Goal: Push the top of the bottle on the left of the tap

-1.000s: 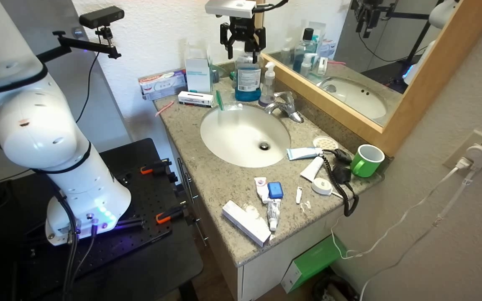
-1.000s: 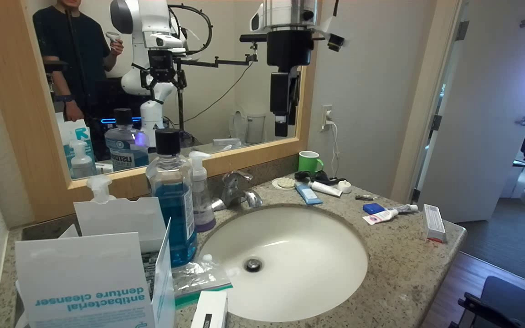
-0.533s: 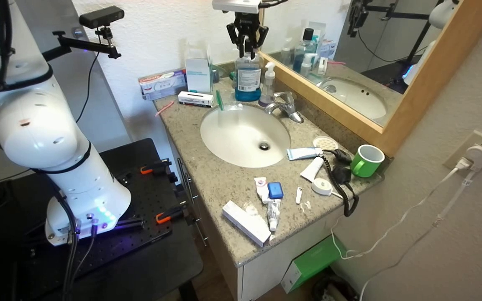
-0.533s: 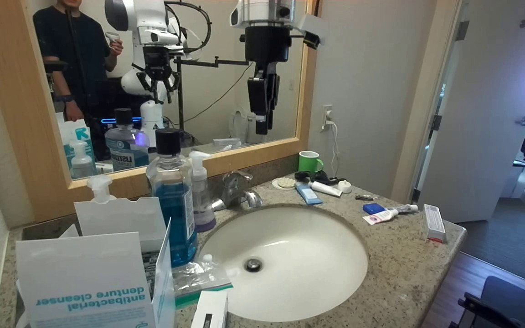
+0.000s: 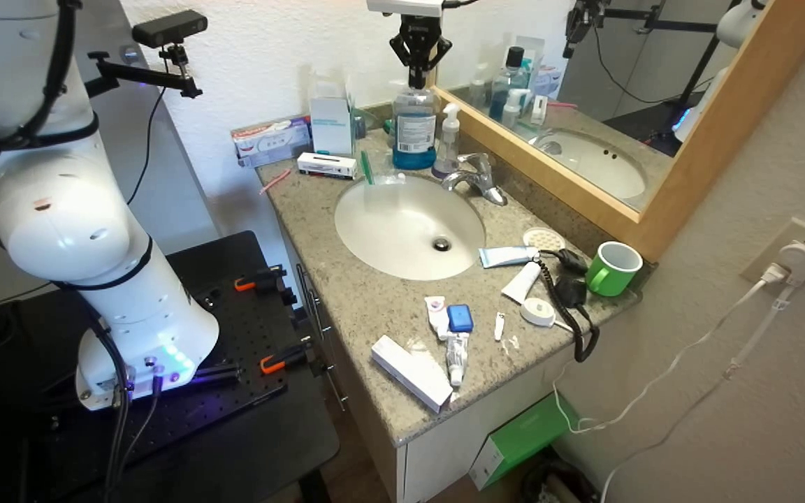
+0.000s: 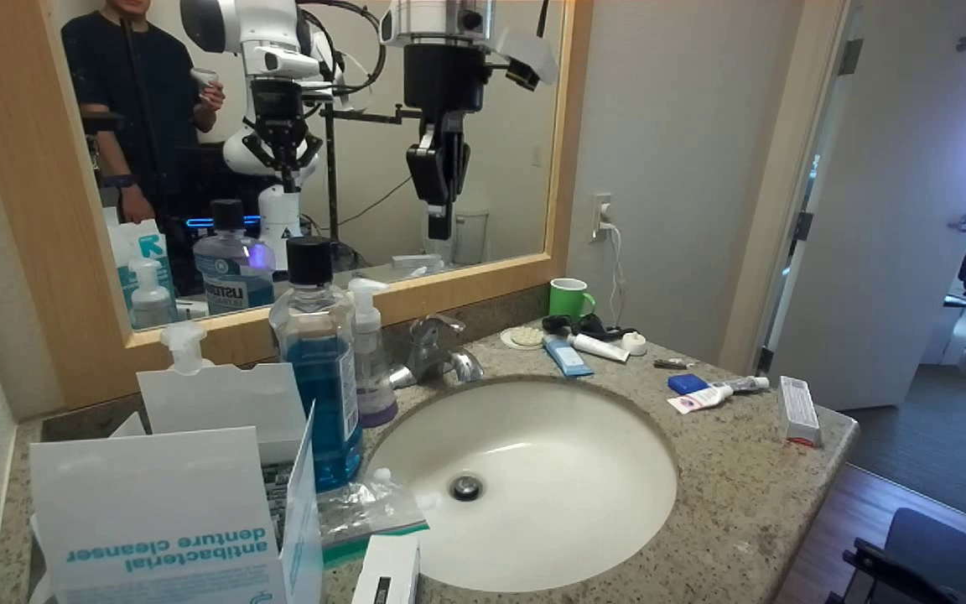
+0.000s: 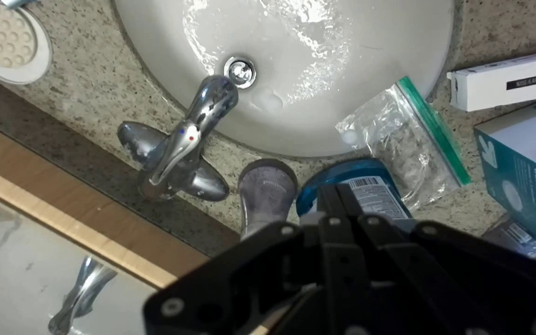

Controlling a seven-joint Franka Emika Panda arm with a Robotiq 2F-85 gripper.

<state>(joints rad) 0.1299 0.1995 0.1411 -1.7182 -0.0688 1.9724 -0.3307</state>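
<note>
Left of the tap [image 6: 433, 348] stand two upright bottles. Nearest it is a see-through pump bottle [image 6: 372, 373] with a white pump top [image 6: 365, 295] and a purple base. Beside that rises a larger bottle of blue liquid [image 6: 321, 394] with a black cap [image 6: 309, 262]. My gripper [image 6: 441, 228] hangs pointing down, higher than both bottles, its fingers together and nothing between them. In an exterior view the gripper [image 5: 416, 80] covers the black cap. Seen from the wrist, the fingertips [image 7: 327, 197] overlap the blue bottle [image 7: 379, 197]; the pump bottle [image 7: 268, 195] lies just left, its top hidden.
The mirror frame [image 6: 466, 281] runs behind the tap, and the sink [image 6: 533, 470] lies in front. An open white carton [image 6: 148, 503], a clear plastic bag [image 7: 407, 144] and a white box [image 7: 505, 81] stand near the bottles. A green cup [image 6: 568, 298] is beyond the tap.
The gripper has gone from open to shut. It has shifted towards the bottles, moving left in an exterior view and slightly right and up in an exterior view. The bottles have not moved.
</note>
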